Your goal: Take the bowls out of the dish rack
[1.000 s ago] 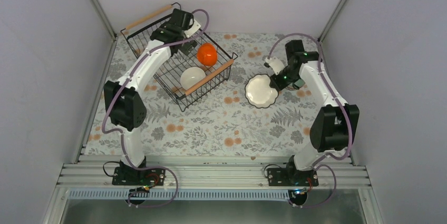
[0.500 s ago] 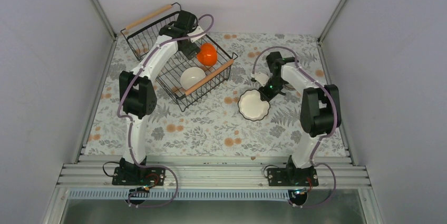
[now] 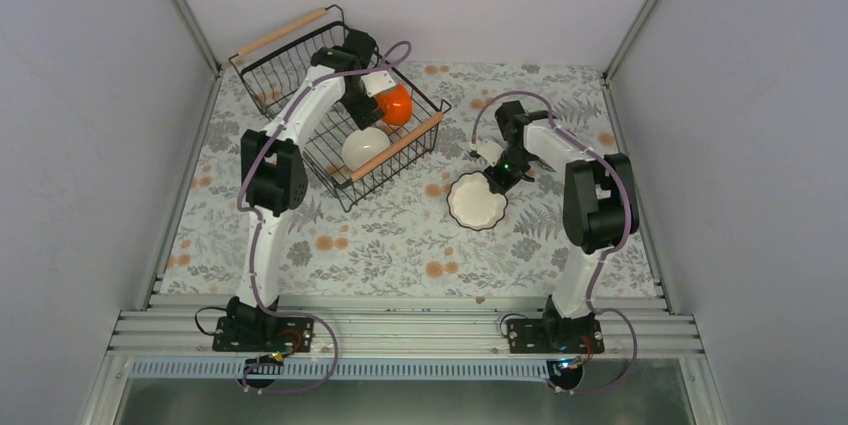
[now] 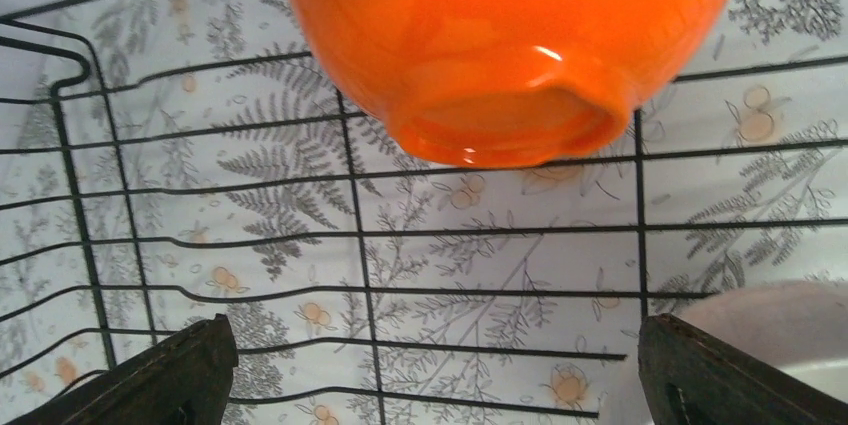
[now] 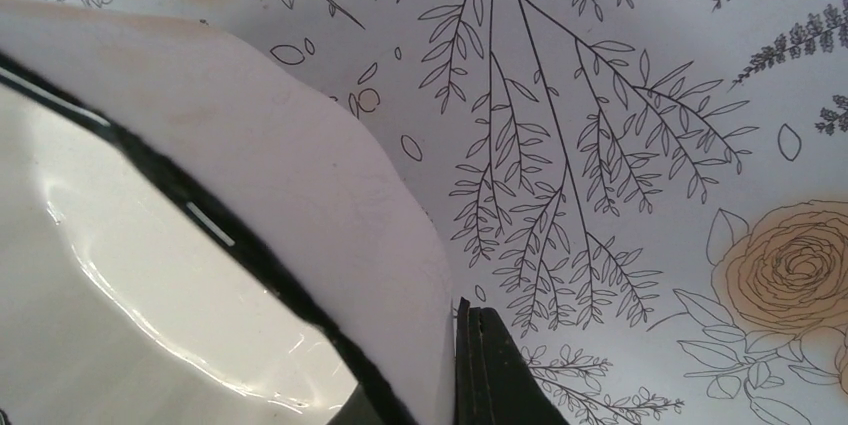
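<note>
2 sets of jaws were in play, so starting there. The left jaws were spread wide with nothing between them, and the 2 dark fingertips [image 4: 150,375] only peeked in at the bottom corners of the left wrist view. They hung inside the dish rack [image 3: 268,73], just beside the orange bowl [image 4: 500,45], which lay tipped so its foot ring faced that camera. A plain white bowl [image 4: 760,345] sat in the rack too, near the orange one and next to the nearer wooden handle [image 3: 395,145].

The right jaws were clenched on the rim of the scallop-edged white bowl [image 3: 477,201]. In the right wrist view 1 black finger [image 5: 490,375] pressed against the outside wall of it. That bowl was out of the rack, over the flowery worktop [image 3: 400,245] to the right of it and well apart from the wires. Couldn't tell if it was sitting flat or lifted a bit.

Both white arms [image 3: 300,115] reached out from the near edge.
</note>
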Controlling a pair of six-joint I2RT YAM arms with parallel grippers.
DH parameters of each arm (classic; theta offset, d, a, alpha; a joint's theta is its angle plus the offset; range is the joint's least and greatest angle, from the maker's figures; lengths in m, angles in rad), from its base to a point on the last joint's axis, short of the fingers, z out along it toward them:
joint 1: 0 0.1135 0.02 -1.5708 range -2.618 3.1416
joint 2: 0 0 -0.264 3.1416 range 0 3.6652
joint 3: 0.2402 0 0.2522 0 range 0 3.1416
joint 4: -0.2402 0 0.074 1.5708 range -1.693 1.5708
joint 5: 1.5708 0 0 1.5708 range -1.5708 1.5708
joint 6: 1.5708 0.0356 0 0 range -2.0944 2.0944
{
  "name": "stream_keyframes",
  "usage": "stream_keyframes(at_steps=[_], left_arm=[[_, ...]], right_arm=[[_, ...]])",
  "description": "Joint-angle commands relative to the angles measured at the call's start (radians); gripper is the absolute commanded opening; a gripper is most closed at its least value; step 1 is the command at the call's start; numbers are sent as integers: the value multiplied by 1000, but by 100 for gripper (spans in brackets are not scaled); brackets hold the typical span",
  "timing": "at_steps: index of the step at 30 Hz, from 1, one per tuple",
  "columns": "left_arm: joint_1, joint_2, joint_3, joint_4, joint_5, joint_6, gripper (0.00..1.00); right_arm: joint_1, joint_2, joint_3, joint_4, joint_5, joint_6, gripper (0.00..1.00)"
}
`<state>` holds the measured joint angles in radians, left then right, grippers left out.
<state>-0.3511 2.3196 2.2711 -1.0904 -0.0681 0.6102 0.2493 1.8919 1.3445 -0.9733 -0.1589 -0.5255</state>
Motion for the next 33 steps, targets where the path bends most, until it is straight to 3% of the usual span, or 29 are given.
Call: stream_keyframes(at_steps=[1, 2, 6, 8, 17, 21, 33], left_arm=[[0, 5, 23, -69, 35, 36, 100], [2, -1, 19, -76, 42, 45, 100], [4, -27, -25, -79, 37, 60, 100], [4, -32, -36, -83, 38, 67, 100], [16, -68, -27, -108, 35, 79, 100], [24, -97, -14, -140, 47, 89, 100], [23, -155, -170, -163, 146, 122, 91]], right_arm=[[15, 41, 3, 52, 50, 27, 4], [15, 45, 4, 53, 54, 29, 6], [16, 43, 16, 33, 52, 27, 36], [18, 35, 26, 26, 50, 28, 45], [17, -89, 46, 10, 60, 35, 54], [16, -153, 55, -14, 53, 40, 55], [16, -221, 147, -82, 2, 60, 53]])
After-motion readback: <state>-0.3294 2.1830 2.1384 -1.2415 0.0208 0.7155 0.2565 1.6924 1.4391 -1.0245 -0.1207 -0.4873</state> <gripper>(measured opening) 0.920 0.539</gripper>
